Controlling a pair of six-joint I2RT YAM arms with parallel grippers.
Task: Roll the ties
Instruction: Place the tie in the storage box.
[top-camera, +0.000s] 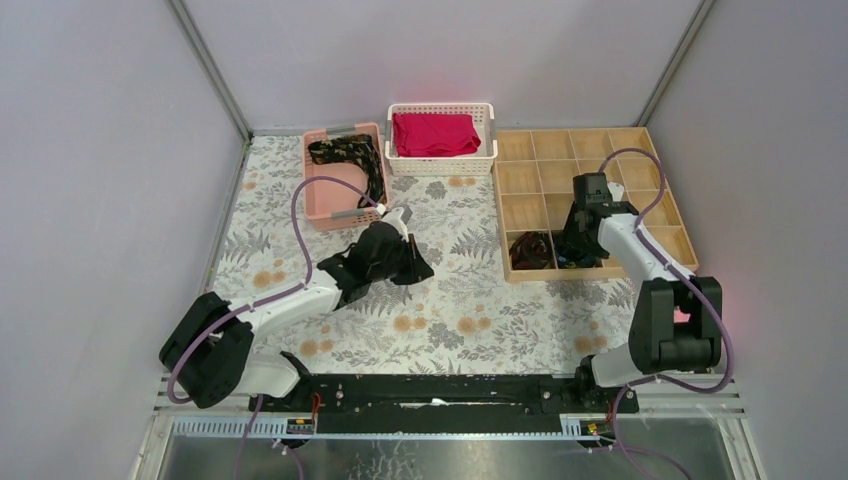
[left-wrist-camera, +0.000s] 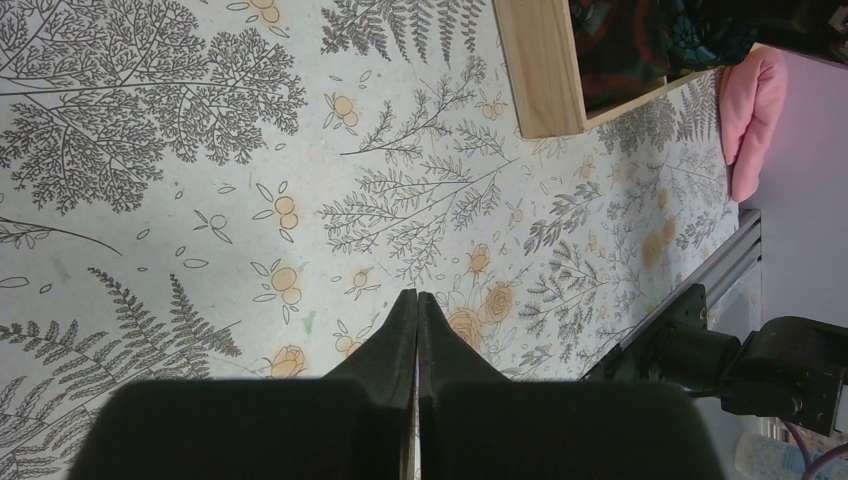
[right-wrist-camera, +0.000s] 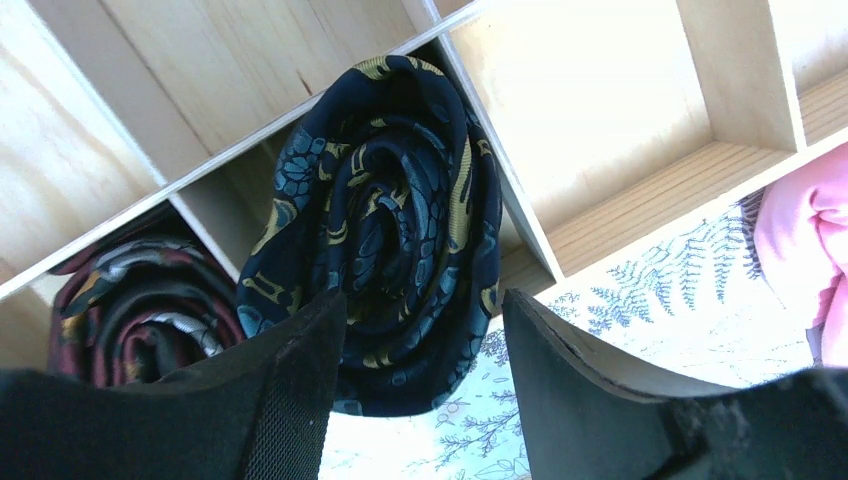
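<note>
A rolled tie (right-wrist-camera: 385, 230), dark blue with teal and gold pattern, stands as a coil in a front-row cell of the wooden organizer (right-wrist-camera: 620, 110). My right gripper (right-wrist-camera: 420, 330) is open with its fingers on either side of this coil; in the top view it (top-camera: 577, 248) hovers over the organizer's front row. A second coil (right-wrist-camera: 140, 300), dark with maroon, fills the cell to its left (top-camera: 530, 250). An unrolled dark tie (top-camera: 350, 158) lies in the pink basket (top-camera: 325, 205). My left gripper (top-camera: 420, 265) is shut and empty above the tablecloth (left-wrist-camera: 416, 296).
A white basket (top-camera: 440, 108) at the back holds a folded red cloth (top-camera: 435, 133). The wooden organizer (top-camera: 600, 145) has several bare cells. A pink towel (left-wrist-camera: 755, 110) lies by the organizer's near right corner (right-wrist-camera: 800, 240). Grey walls enclose the table.
</note>
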